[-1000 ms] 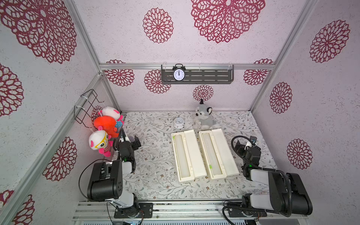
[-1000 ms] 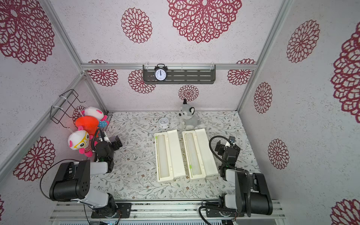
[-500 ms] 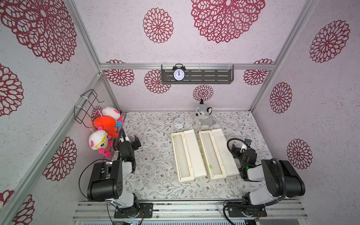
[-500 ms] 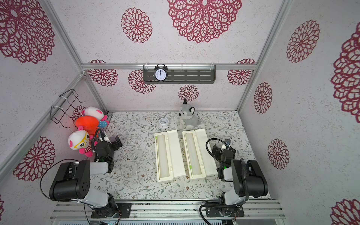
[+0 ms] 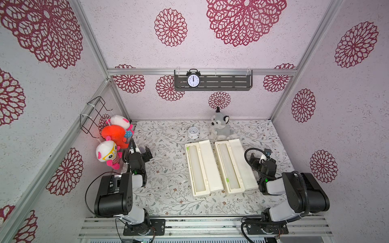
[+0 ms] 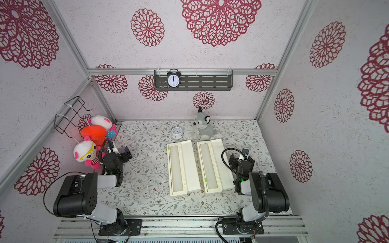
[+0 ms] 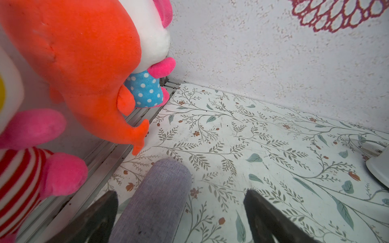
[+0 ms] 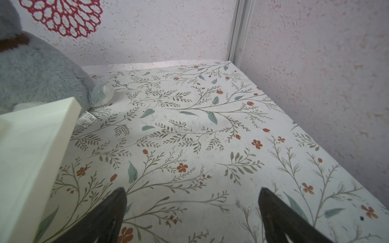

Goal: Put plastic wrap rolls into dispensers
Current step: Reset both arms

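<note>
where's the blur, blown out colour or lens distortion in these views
In both top views the orange plush is blown out and the rails splay from wide-angle distortion; in the left wrist view the left claw is dark and soft; in the right wrist view the right claw is blurred, the table sharp.

Floral table (image 5: 168, 189), five things upon it.
Left dispenser (image 5: 209, 168) and right dispenser (image 5: 240, 164) are laid open side by side; grey plush toy (image 5: 220, 127) and small clock (image 5: 193, 133) are set behind.

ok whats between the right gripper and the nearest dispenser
Just a bare strip of table, seen in the right wrist view between the right gripper and dispenser.
</note>
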Controlling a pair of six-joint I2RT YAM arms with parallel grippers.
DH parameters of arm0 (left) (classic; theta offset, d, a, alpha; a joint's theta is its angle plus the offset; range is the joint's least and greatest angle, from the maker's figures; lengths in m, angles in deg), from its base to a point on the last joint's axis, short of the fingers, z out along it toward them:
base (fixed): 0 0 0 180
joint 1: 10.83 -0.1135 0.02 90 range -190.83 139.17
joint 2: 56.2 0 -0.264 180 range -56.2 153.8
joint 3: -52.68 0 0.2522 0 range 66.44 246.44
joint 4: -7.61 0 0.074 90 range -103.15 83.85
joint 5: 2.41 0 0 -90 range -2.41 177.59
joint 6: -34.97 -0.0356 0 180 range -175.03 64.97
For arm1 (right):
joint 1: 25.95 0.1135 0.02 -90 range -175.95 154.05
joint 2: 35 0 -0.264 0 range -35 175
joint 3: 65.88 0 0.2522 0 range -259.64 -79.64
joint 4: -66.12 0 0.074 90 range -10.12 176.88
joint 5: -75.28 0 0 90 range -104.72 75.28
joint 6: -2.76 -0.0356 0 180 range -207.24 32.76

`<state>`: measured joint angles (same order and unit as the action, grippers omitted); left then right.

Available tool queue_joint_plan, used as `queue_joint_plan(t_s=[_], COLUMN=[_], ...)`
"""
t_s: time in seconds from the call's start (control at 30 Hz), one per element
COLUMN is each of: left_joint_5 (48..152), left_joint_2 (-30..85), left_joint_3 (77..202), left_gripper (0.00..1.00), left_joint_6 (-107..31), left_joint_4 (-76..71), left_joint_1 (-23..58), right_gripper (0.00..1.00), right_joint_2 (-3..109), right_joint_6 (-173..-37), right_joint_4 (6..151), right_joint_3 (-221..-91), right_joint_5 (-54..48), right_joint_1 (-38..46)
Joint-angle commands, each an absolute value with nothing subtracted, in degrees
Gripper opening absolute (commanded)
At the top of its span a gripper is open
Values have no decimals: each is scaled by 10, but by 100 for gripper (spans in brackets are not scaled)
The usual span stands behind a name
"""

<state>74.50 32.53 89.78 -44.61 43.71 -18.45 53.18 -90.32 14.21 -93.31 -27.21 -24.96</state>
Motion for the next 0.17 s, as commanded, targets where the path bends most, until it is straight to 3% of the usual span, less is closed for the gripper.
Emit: queue_joint_plan(t_s=[0.0, 0.13], left_joint_5=[733, 731], left_joint_2=[327, 327], left_joint_3=[905, 904], left_gripper=[98, 98], left_joint_6=[-466, -466], left_joint_4=[443, 444], left_joint_1=[-174, -174], right_gripper=[99, 99], right_joint_2=[531, 528], right_joint_6=[-892, -888], right_joint_4=[126, 120], right_joint_3=[-949, -944], right_joint_5=[-287, -292], right_joint_1=[-245, -241])
